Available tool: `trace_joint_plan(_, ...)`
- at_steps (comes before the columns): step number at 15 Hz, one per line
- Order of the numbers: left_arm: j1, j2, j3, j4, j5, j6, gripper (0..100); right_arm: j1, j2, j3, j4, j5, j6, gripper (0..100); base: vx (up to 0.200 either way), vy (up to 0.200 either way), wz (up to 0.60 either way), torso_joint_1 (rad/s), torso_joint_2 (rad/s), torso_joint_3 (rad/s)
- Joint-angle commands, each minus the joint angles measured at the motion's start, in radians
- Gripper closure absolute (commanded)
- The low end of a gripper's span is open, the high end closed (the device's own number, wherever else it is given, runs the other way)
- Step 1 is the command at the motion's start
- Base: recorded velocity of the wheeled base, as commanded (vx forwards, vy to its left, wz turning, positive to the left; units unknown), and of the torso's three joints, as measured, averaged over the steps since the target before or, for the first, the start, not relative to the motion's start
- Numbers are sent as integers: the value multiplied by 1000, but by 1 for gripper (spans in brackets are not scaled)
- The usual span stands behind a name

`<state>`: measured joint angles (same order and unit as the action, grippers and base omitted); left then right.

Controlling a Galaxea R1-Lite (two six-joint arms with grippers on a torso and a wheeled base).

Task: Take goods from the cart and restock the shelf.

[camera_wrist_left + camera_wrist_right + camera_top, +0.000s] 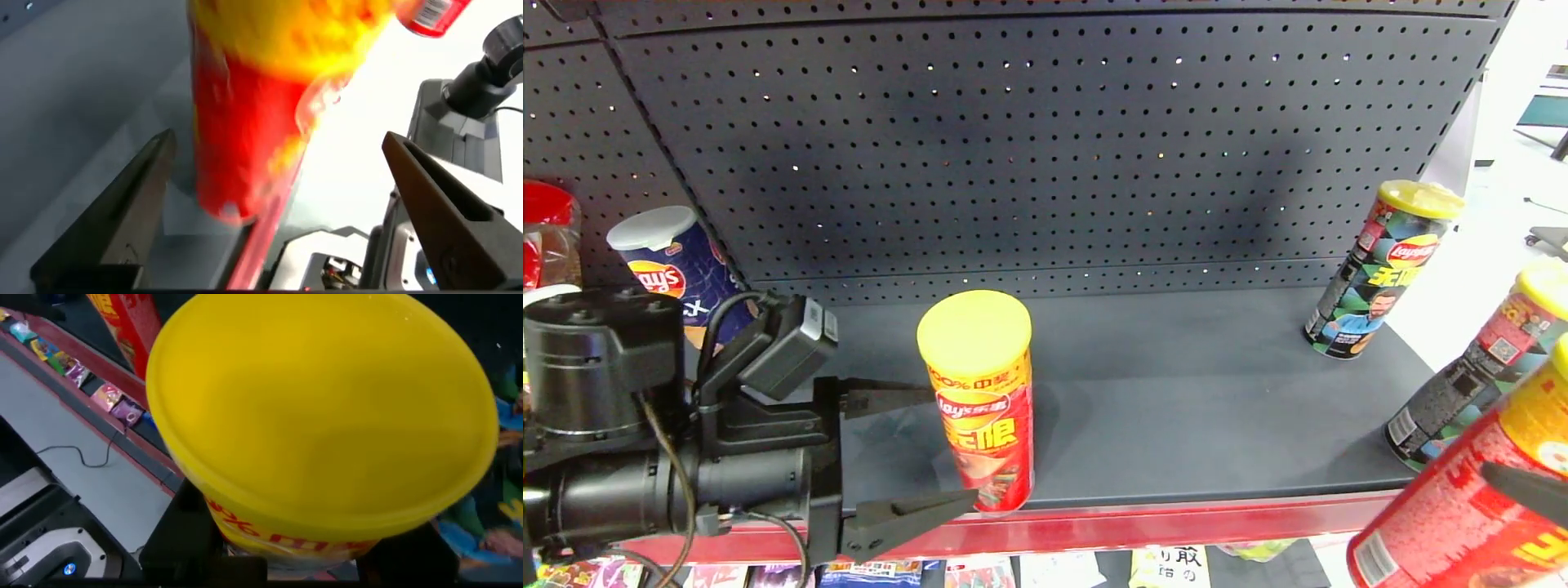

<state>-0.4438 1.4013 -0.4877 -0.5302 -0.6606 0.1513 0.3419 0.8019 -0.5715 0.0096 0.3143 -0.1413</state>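
Observation:
A red chip can point(984, 408) with a yellow lid stands upright near the front edge of the dark shelf point(1192, 408). My left gripper point(947, 447) is open, one finger on each side of the can's lower half. In the left wrist view the can point(245, 122) stands between the spread fingers point(122, 220), apart from both. At the lower right my right gripper point(1515, 490) is shut on a second red chip can point(1445, 514), held tilted off the shelf's front right corner. That can's yellow lid point(327, 416) faces the right wrist camera.
A green-and-black can point(1380, 269) stands at the shelf's back right, a black can point(1470, 376) at its right front corner. A blue can point(678, 269) leans at the left beside a red-lidded jar point(543, 229). A perforated back panel point(1045, 147) closes the rear.

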Motion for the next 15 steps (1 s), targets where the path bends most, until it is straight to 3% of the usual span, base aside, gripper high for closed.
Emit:
trace_joint_plan(1, 40, -87, 55, -1, -1, -1, 0, 57, 180, -19, -94, 0, 0, 100, 0, 0, 0, 0, 0, 0)
trace_joint_plan(2, 60, -156, 103, 3, -1, -27, 0, 75, 292, -41, -194, 0, 0, 100, 0, 0, 0, 0, 0, 0)
trace_joint_plan(4, 63, -266, 173, 9, 21, -87, 0, 109, 439, -133, -261, 3, 0, 100, 0, 0, 0, 0, 0, 0)
trace_joint_plan(5, 63, -306, 204, 9, 35, -96, 0, 117, 500, -188, -263, 3, 0, 100, 0, 0, 0, 0, 0, 0)
trace_joint_plan(8, 63, -435, 291, 47, 61, -108, 0, 167, 697, -369, -267, 5, 0, 100, 0, 0, 0, 0, 0, 0)
trace_joint_plan(10, 63, -519, 296, 150, 78, -110, 0, 203, 815, -461, -316, 9, 0, 100, 0, 0, 0, 0, 0, 0)
trace_joint_plan(11, 63, -519, 296, 150, 78, -110, 0, 203, 815, -461, -316, 9, 0, 100, 0, 0, 0, 0, 0, 0)
trace_joint_plan(12, 63, -597, 284, 259, 87, -114, 0, 239, 921, -551, -381, 28, 2, 100, 0, 0, 0, 0, 0, 0)
trace_joint_plan(15, 63, -640, 296, 288, 101, -116, 0, 269, 1010, -650, -387, 32, 2, 100, 0, 0, 0, 0, 0, 0)
